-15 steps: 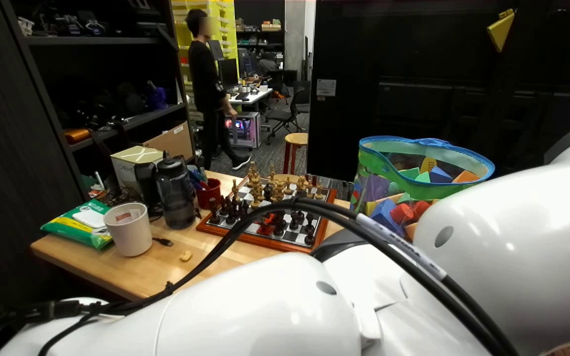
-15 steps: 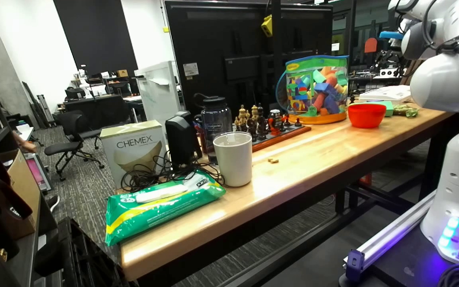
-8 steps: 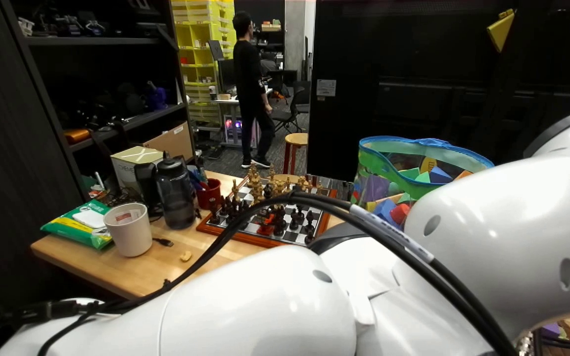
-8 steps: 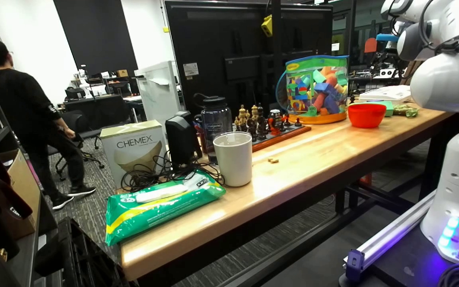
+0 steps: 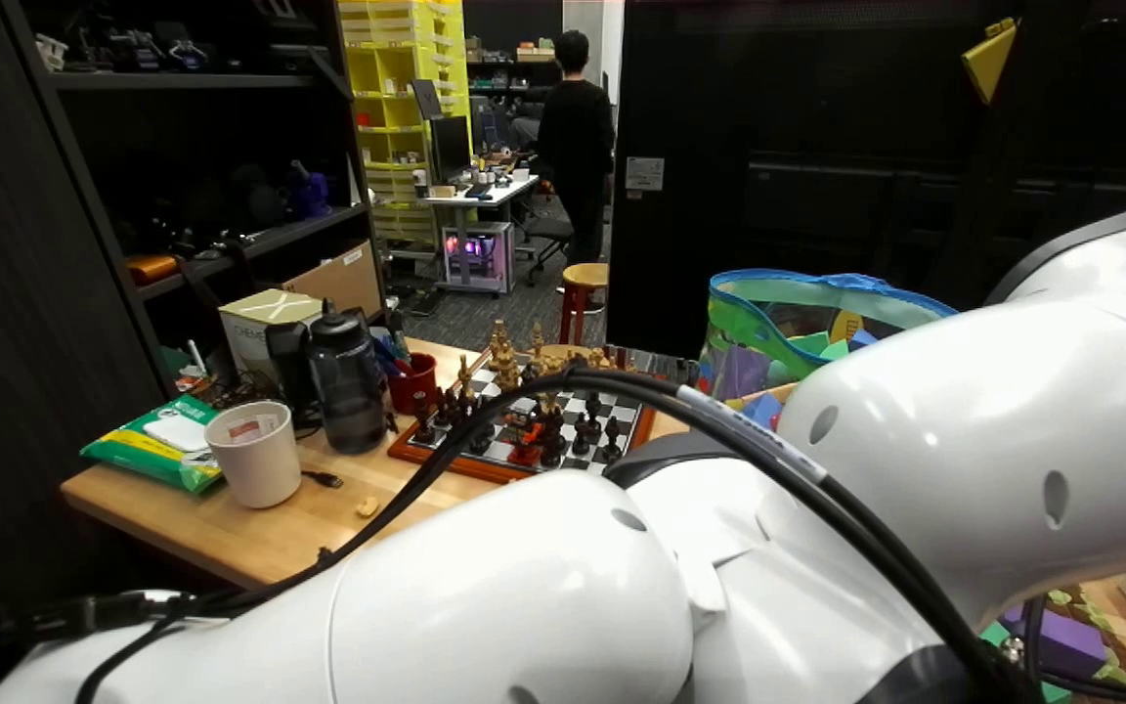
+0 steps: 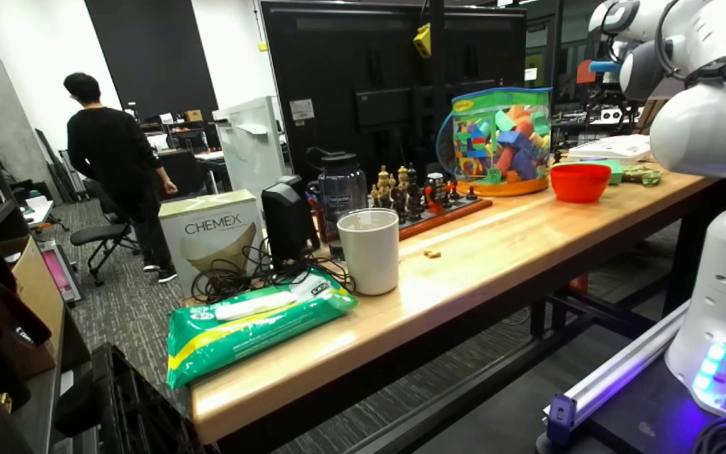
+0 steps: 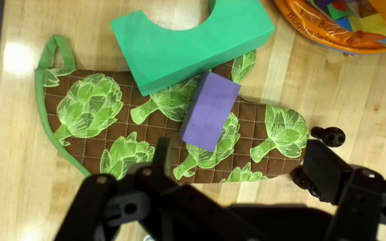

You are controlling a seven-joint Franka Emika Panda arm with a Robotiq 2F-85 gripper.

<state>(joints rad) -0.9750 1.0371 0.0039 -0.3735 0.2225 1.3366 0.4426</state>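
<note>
Runs free from hand (image 7: 241, 159) toward wrist-view two o'clock, between bag (image 7: 327, 30) and chess piece (image 7: 333, 136); meets purple block (image 7: 211, 112) at eleven.

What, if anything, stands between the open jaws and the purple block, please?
Nothing visible does in the wrist view: the purple block lies on the patterned mitt, its upper face uncovered. The green block sits close to its end farther from the jaws; whether the blocks touch is unclear.
</note>
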